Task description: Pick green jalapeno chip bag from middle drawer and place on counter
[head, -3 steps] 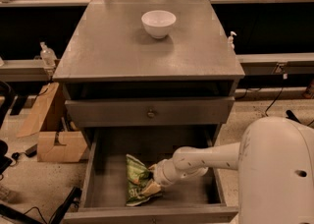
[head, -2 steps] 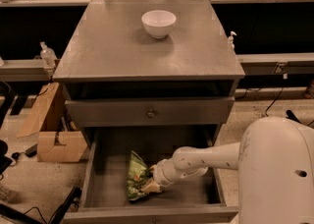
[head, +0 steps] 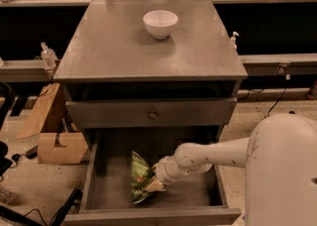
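The green jalapeno chip bag (head: 138,177) stands on edge inside the open middle drawer (head: 106,185), left of the drawer's middle. My gripper (head: 152,185) reaches in from the right on a white arm and is shut on the bag's right side near its lower end. The bag looks lifted slightly off the drawer floor and is tilted. The counter (head: 124,51) above is a flat grey top.
A white bowl (head: 160,23) sits on the counter near the back. A closed drawer front with a small knob (head: 152,115) is above the open drawer. Cardboard boxes (head: 52,143) stand on the floor to the left. My white arm (head: 282,170) fills the lower right.
The bag has turned more upright in my grip. The arm has barely moved.
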